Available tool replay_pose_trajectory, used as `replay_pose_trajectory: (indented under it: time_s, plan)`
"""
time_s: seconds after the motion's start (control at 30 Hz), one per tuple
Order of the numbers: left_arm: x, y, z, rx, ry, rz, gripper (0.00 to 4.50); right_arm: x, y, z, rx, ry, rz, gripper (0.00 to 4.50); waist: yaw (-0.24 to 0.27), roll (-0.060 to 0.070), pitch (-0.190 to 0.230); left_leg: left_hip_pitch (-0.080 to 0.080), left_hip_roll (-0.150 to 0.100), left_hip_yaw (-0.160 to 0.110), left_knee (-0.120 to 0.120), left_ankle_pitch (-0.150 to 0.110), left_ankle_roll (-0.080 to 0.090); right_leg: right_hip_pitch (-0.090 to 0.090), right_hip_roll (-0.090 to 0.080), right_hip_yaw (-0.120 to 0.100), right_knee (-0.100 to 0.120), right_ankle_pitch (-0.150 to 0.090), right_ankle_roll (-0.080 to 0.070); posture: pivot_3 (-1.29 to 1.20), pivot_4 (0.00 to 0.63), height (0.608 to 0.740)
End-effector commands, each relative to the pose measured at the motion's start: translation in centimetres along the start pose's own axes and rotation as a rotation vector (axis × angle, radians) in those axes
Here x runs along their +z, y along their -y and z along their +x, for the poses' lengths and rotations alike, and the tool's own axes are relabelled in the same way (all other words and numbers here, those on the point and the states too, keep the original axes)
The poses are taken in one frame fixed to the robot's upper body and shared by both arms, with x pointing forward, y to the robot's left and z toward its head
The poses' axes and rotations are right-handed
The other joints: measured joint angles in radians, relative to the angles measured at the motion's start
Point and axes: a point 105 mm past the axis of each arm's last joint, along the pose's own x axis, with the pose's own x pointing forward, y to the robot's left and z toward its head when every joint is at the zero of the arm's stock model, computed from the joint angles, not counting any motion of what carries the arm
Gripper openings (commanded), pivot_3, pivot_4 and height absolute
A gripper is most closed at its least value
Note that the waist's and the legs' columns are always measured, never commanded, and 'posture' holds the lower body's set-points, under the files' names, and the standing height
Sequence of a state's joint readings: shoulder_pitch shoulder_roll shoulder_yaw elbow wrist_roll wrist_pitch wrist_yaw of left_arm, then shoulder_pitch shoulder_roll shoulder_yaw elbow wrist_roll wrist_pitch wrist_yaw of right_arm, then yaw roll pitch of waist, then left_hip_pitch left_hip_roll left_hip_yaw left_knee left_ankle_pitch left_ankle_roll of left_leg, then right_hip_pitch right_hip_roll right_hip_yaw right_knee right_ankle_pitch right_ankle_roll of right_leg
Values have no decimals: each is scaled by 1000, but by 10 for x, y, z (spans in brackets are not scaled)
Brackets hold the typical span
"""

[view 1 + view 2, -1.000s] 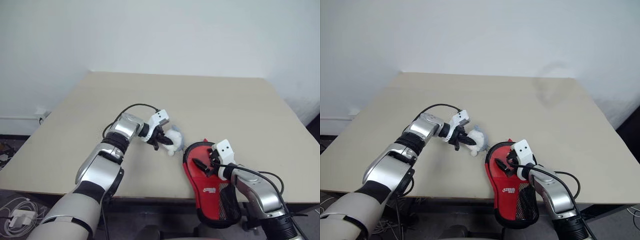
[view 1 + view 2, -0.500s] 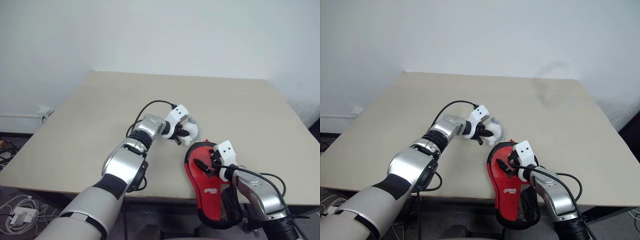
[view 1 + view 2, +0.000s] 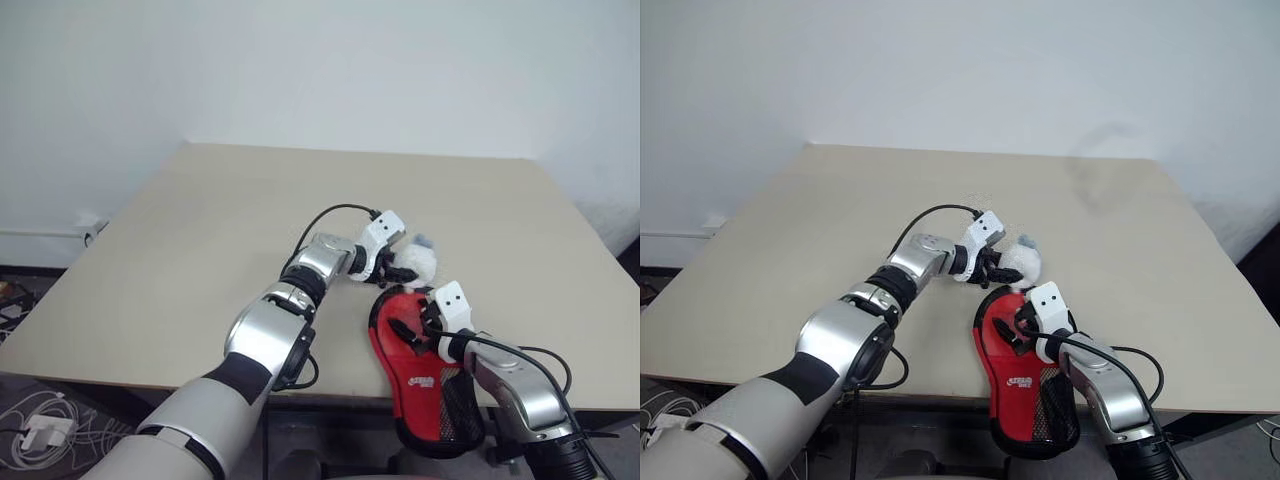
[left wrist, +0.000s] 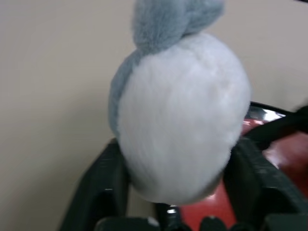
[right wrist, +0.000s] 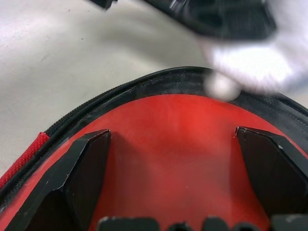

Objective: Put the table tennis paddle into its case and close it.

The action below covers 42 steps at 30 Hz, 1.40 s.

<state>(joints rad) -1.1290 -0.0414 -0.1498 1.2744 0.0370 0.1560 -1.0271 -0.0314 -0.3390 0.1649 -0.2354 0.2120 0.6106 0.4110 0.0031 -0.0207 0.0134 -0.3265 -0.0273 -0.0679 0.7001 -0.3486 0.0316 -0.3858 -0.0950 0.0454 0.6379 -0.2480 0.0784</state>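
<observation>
You had the case (image 3: pixel 425 385) lying at the near edge of the table (image 3: pixel 200 230), its rounded head pointing away from the robot and its narrow end hanging over the edge. Whether the table tennis paddle already lay inside it I cannot tell. A smooth red panel (image 5: pixel 178 139) sat inside the black zip trim (image 5: pixel 144 84), and it could have been either the bat's rubber or the cover's own fabric. I judged the closing step not done: nothing was gripping the zip, and the trim by the head looked loose.

Your right gripper (image 3: pixel 412 332) was released, its 2 black fingers (image 5: pixel 82 168) spread wide over that red panel and holding nothing.

Your left gripper (image 3: pixel 998 268) was just beyond the case's head with a plush toy (image 3: pixel 1021 262) at its mouth. It had grasped the toy, but I cannot tell whether it was now opening. I'd say that toy needed to go clear before zipping.

The toy was soft, egg-shaped white fur with a grey tuft (image 4: pixel 168 19). The case was pliable red cloth with a white logo, and black mesh (image 3: pixel 455 410) covered the right side of its narrow end. The table was matt beige and flat.
</observation>
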Motion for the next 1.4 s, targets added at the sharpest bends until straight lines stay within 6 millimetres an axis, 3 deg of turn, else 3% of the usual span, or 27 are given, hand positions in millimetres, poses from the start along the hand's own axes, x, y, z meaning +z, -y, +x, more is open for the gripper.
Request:
replay_pose_trajectory:
  time_s: [0.03,0.37,0.47,0.57,0.83,1.03,1.23,1.4]
  plan:
    - [19,-2,-14,-41,59,48,2946,-54,3,-10,-15,-198,79,4500,1,0,0,0,0,0,0,0,0,0,0,0,0,0,0,0,0,716]
    - [12,4,-42,-180,94,-3,2946,-43,11,-20,-15,-158,83,4500,2,0,0,0,0,-1,0,0,1,0,0,0,0,0,0,0,0,716]
    - [5,4,-38,-158,72,-8,3547,-44,11,-20,-15,-162,76,4500,2,0,0,0,0,-1,0,-1,1,0,0,0,0,0,0,0,0,716]
    - [4,7,-34,-162,65,-14,4492,-44,9,-19,-12,-163,72,4500,3,0,0,0,0,-2,0,-1,1,0,0,0,0,0,0,0,0,716]
    - [11,3,-42,-161,82,-50,4492,-40,18,-22,-48,-144,76,4500,2,0,0,0,0,-2,0,-1,1,0,0,0,0,0,0,0,0,716]
    - [15,6,-82,-213,111,6,4492,-27,50,-30,-167,-108,64,4500,-1,2,1,-1,0,-2,0,0,0,-2,0,1,0,0,0,0,0,716]
    - [-15,29,-121,-252,19,38,4492,0,69,-43,-216,-19,76,4500,2,9,2,-1,0,-1,-1,0,0,-3,-1,3,1,0,0,0,0,716]
    - [-31,57,-118,-298,-31,42,4492,19,74,-46,-222,45,95,4500,2,11,4,-4,0,-1,-1,0,0,-5,-1,3,1,0,0,0,0,716]
